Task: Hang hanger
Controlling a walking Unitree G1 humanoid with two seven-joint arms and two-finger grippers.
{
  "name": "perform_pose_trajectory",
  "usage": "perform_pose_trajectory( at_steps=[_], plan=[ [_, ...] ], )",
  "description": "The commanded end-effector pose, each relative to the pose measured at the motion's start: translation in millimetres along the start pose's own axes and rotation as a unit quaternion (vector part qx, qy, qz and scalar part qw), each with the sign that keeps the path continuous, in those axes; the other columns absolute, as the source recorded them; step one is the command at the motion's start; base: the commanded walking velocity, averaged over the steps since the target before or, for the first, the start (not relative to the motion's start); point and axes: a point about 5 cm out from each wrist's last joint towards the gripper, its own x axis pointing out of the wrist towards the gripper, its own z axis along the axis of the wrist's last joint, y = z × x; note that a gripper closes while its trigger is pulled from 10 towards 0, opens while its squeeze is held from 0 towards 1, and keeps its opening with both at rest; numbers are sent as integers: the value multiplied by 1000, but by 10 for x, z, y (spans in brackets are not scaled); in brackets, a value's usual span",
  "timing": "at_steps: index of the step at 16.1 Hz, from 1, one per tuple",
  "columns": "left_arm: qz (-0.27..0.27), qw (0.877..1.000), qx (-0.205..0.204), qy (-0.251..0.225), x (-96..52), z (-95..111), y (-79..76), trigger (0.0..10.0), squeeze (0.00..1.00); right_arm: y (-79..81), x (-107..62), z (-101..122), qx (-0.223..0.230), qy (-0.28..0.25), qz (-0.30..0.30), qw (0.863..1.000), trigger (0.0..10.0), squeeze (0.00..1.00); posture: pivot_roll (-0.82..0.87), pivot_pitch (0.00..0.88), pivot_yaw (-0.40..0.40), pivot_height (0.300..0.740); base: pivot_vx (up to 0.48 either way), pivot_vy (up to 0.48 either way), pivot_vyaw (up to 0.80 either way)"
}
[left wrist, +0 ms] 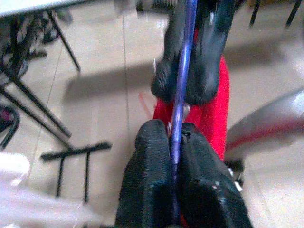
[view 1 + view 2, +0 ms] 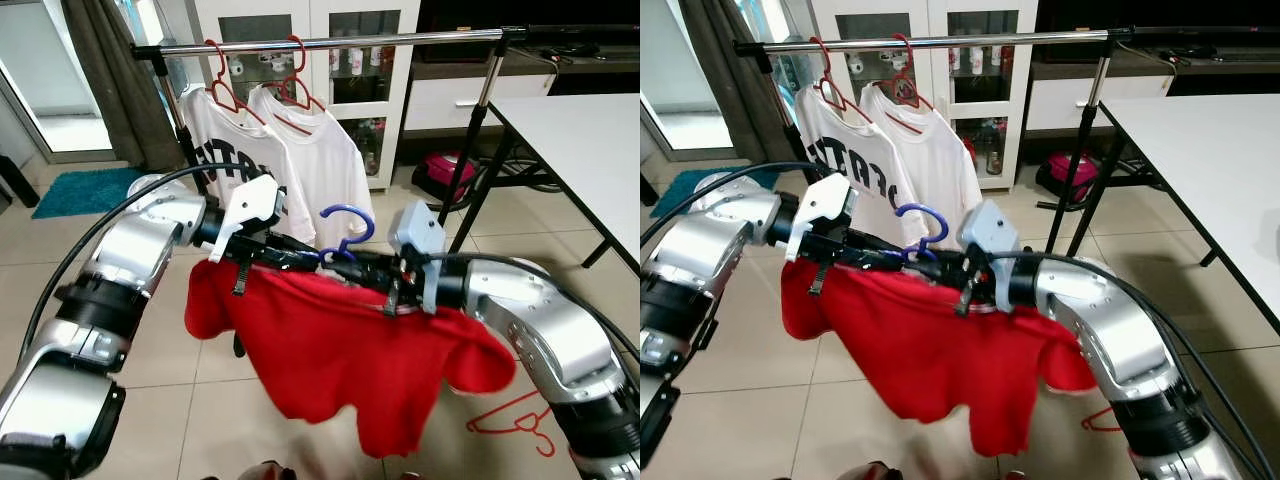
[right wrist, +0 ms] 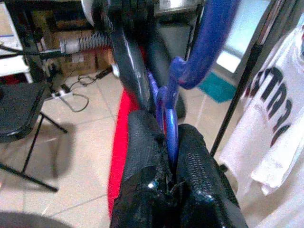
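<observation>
White T-shirt point(image 2: 232, 150) on rail, black block letters partly hidden by folds, not readable

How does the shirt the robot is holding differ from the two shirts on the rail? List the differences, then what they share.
The red shirt is plain; the white shirts include one with black lettering. The red shirt's blue hanger is gripped by the left gripper and right gripper, below the rail; the white shirts' red hangers are hooked on it. All are on hangers.
</observation>
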Motion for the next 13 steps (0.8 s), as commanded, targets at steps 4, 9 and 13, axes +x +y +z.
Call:
perform_pose_trajectory(
  at_steps=[4,9,13],
  plan=[
    [13,995,44,-91,-206,374,34,10000,1000,66,-53,-317,36,46,-3,998,0,0,-165,0,53,710,0,0,0],
    [195,976,-21,-95,-266,76,76,10000,1000,27,-131,-428,84,8,-129,988,0,0,-191,0,80,710,0,0,0],
    [420,896,-113,-84,-170,-459,-193,10000,0,-133,-389,-652,146,-22,-355,923,0,0,-146,0,26,710,0,0,0]
  ],
)
